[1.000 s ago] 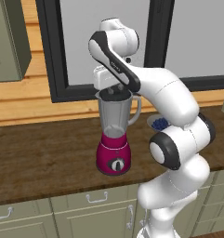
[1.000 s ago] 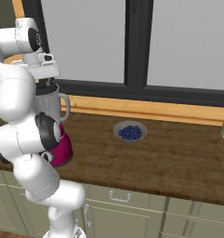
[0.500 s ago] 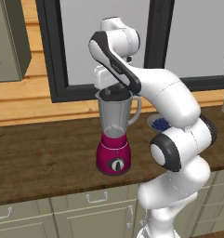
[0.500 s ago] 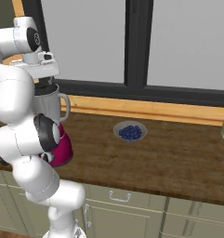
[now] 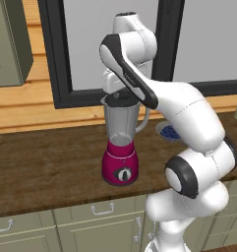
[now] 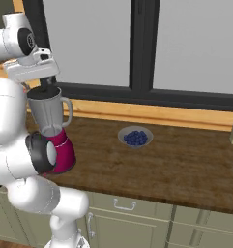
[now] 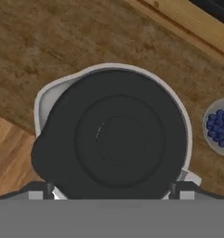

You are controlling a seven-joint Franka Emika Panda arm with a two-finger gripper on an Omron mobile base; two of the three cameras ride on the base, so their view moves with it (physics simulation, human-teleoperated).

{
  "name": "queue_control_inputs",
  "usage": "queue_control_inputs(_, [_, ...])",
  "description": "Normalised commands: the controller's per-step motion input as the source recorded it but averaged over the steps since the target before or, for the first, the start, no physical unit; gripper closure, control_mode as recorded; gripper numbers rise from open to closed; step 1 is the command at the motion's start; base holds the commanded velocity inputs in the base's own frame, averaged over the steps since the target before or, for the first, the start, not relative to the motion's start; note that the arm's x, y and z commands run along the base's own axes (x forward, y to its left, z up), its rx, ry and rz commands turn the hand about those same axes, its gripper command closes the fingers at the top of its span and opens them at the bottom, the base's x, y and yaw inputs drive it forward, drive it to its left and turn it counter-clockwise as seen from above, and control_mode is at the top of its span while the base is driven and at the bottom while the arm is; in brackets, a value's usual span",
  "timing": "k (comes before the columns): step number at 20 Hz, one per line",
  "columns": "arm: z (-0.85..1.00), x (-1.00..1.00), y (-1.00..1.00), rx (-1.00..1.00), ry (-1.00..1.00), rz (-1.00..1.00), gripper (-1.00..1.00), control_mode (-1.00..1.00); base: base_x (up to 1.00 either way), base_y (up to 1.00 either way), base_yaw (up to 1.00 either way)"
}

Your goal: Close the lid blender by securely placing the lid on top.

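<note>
The blender (image 5: pixel 121 145) stands upright on the dark wooden desk (image 5: pixel 46 167), its magenta base near the front half of the top and its clear grey jar rising in front of the dark-framed window (image 5: pixel 56 54). The lid (image 7: pixel 115 135) sits on the jar's mouth: in the hand view the black disc covers the opening almost wholly, with the pale rim of the jar showing as a thin ring around it and the pouring lip sticking out at one side. The gripper (image 7: pixel 112 188) hangs directly above the lid, its two dark finger tips (image 7: pixel 39 188) spread wide to either side of the disc and not pressing on it, so nothing is pinched. In the left base view the hand (image 5: pixel 121 88) sits just over the jar top, and the white arm slopes down from it to the right, passing above the jar's side handle. A bluish bowl of blueberries (image 6: pixel 135 137) rests on the desk beside the blender, apart from it, toward the window sill. A light wooden sill (image 6: pixel 152 115) runs along the back of the desk. Pale green cabinet drawers (image 5: pixel 98 211) with metal handles lie under the desk front. An upper cabinet (image 5: pixel 9 44) hangs at the left of the window.
</note>
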Motion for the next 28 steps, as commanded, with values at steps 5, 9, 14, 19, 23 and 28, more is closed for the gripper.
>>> queue_control_inputs(5, [0.01, -0.59, -0.56, 0.18, -0.11, 0.00, -1.00, -1.00, 0.00, 0.00, 0.00])
queue_control_inputs(9, [-0.22, -0.41, -0.84, 0.14, 0.00, 0.00, -1.00, -1.00, 0.00, 0.00, 0.00])
queue_control_inputs(14, [-0.10, -0.07, -0.39, 0.01, 0.00, 0.00, -1.00, -1.00, 0.00, 0.00, 0.00])
queue_control_inputs(19, [-0.26, -0.14, -0.55, 0.00, 0.00, 0.01, -1.00, -1.00, 0.00, 0.00, 0.00])
queue_control_inputs(23, [-0.44, -0.33, -0.52, 0.00, 0.00, 0.00, -1.00, -1.00, 0.00, 0.00, 0.00])
queue_control_inputs(28, [-0.19, -0.18, -0.18, 0.00, 0.00, 0.00, -1.00, -1.00, 0.00, 0.00, 0.00])
